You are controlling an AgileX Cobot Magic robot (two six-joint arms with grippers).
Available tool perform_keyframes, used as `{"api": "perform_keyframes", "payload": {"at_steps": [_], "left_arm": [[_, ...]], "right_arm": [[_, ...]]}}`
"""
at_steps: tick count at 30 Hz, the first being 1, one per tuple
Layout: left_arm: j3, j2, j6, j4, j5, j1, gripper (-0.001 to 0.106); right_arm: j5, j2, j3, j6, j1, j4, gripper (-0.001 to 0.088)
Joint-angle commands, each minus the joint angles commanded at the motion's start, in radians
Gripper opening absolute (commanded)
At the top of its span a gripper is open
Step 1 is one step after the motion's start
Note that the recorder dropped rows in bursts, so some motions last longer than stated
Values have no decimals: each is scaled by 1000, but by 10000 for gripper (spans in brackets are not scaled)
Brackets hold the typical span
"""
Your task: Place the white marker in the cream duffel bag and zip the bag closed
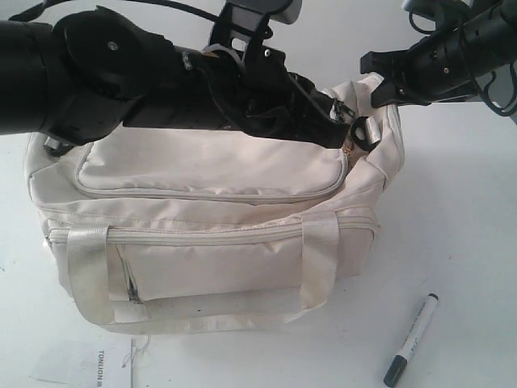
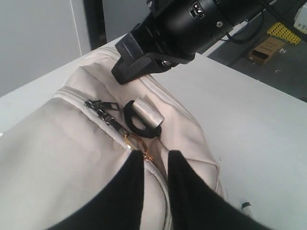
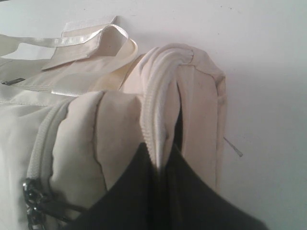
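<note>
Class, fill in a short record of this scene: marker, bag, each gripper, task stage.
marker: white marker lying on the table, outside the bag
bag: cream duffel bag, top flap down
left: left gripper at the gold zipper ring, grip unclear
right: right gripper shut on the bag's end fold
stage: marker not yet packed

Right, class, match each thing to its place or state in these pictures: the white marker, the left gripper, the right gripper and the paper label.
Things:
1 white marker
2 left gripper
3 right gripper
4 paper label

Places or states:
A pinching a seam at the end of the cream duffel bag
B flat, printed, by the bag's front corner
C at the zip pulls on top of the bag
D capped, lying on the table, outside the bag

Pairs: 1-D, 2-C, 3-A, 4-B.
</note>
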Motion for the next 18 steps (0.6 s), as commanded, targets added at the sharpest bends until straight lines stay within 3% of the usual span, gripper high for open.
{"api": "perform_keyframes", "payload": {"at_steps": [8,14,16,18], "left_arm": [[-10,67,-10,0,41,0,254],[-94,111,-41,-11,115,0,254],[-123,128,-41,-11,140,0,288],[-150,147,-60,-12,170,0,402]], "right_arm": [[0,0,0,0,0,0,0],[0,0,0,0,0,0,0],[0,0,0,0,0,0,0],[0,0,0,0,0,0,0]]}}
